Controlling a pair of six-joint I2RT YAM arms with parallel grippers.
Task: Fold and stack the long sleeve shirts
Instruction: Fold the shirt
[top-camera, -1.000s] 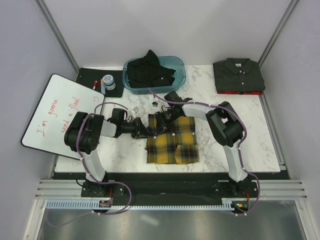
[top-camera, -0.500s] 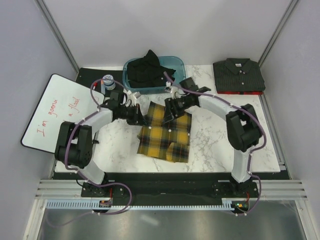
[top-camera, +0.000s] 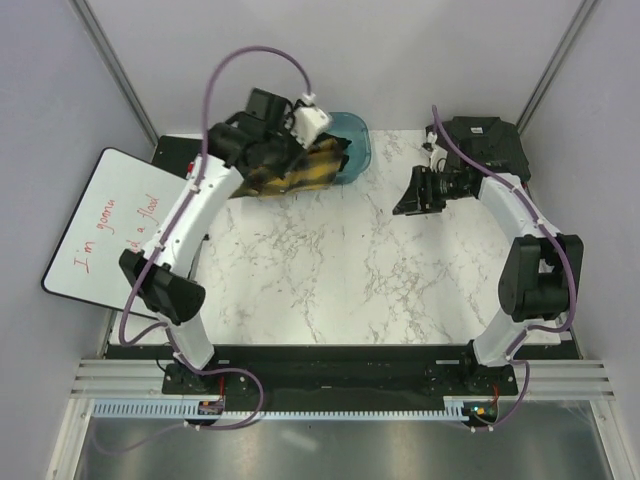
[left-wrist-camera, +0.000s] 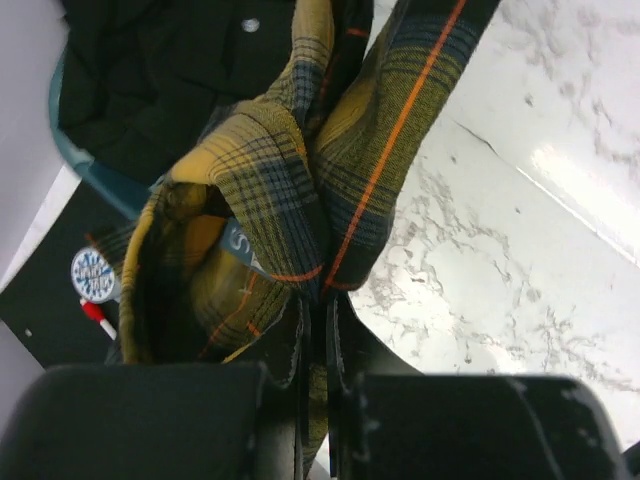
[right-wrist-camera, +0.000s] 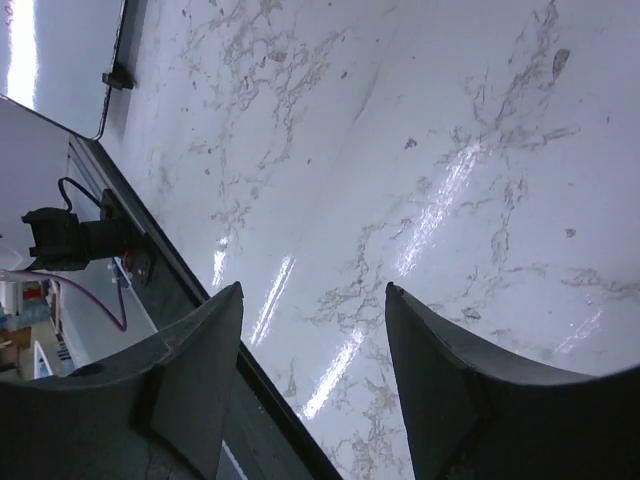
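My left gripper (top-camera: 268, 160) is shut on the yellow-and-black plaid shirt (top-camera: 305, 170) and holds it bunched in the air over the near left side of the teal bin (top-camera: 352, 140). In the left wrist view the plaid shirt (left-wrist-camera: 300, 200) hangs from the shut jaws (left-wrist-camera: 318, 310), with the plain black shirt (left-wrist-camera: 170, 60) lying in the bin behind it. My right gripper (top-camera: 403, 203) is open and empty above bare marble (right-wrist-camera: 400, 120). The dark charcoal shirt (top-camera: 490, 140) lies folded at the back right, partly hidden by the right arm.
A whiteboard (top-camera: 110, 230) with red writing leans off the table's left edge. A black mat (top-camera: 175, 150) sits at the back left, with a tape roll (left-wrist-camera: 92, 272) and a red marker on it. Grey walls close in the back and sides.
The plaid shirt has left the middle of the table. My left arm has carried it up and back to the bin. My right gripper has let go and moved right.
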